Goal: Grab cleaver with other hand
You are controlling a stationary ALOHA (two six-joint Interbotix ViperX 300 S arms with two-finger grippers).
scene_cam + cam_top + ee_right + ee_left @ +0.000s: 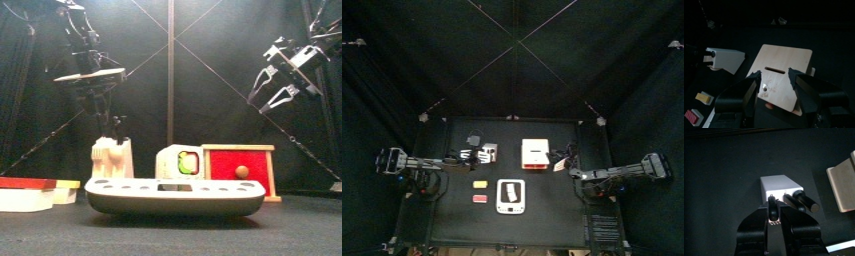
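Left claw point(776, 214): jaws about half apart, pressed on either side of 1 slim black handle that sticks out of the knife block point(779, 184). It hangs at a slant over the block.
Cleaver point(773, 207): only the gripped handle shows. Its blade is sunk in the block, so I cannot confirm it by shape.
Knife block contents: 2 black handles side by side; the second handle point(805, 201) is thicker and untouched.
Right claw point(773, 75): jaws wide apart, holding nothing, hanging high over the wooden box point(784, 57).
Wooden box: stands just beside the block, its red front panel facing the table's front, with 1 small round knob on it.
White tray point(174, 197): near the front edge; a white flat object lies in it.
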